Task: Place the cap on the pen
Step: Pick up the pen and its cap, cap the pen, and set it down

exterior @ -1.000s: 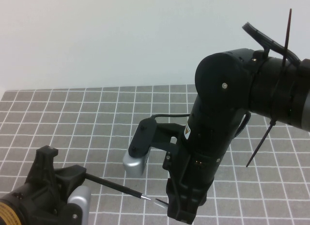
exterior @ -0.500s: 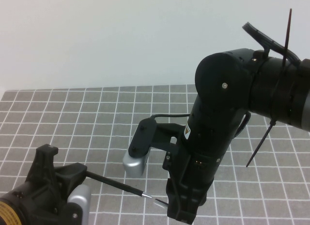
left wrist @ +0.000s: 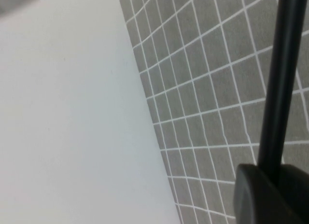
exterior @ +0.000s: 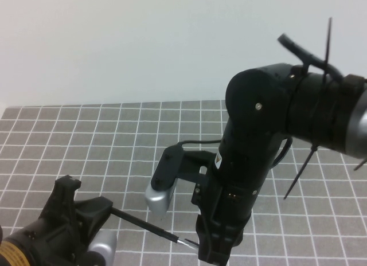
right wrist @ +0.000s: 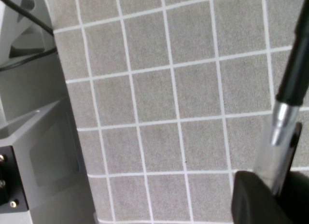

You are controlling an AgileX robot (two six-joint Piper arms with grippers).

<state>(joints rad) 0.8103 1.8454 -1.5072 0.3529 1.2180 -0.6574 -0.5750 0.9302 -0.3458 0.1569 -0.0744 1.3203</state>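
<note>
1. High view: the left gripper (exterior: 94, 207) is closed on the rear of a black pen (exterior: 143, 223), whose shaft juts out from its fingers towards the right gripper (exterior: 211, 251). The right gripper points down at the gridded mat (exterior: 86, 140) and is clamped on a clear cap (exterior: 189, 242). The pen's silver tip is seen at the cap's mouth, just beside the right gripper's fingers.
2. Left wrist view: the pen (left wrist: 280, 89) is seen running straight out from a dark finger (left wrist: 260, 195), above the mat. It is held near its back end, so a long free length is left ahead of the grip.
3. Right wrist view: the cap (right wrist: 270, 156) is seen protruding from a dark finger (right wrist: 256, 200). The pen's silver nose is lined up with its open end and seemingly just entered; full seating is not shown.
4. The pen is judged light, stiff and smooth, so it may slide back through the fingers when pushed. The thin-walled cap is best held by its closed end, with the mouth left free. A straight push along the axis is called for.
</note>
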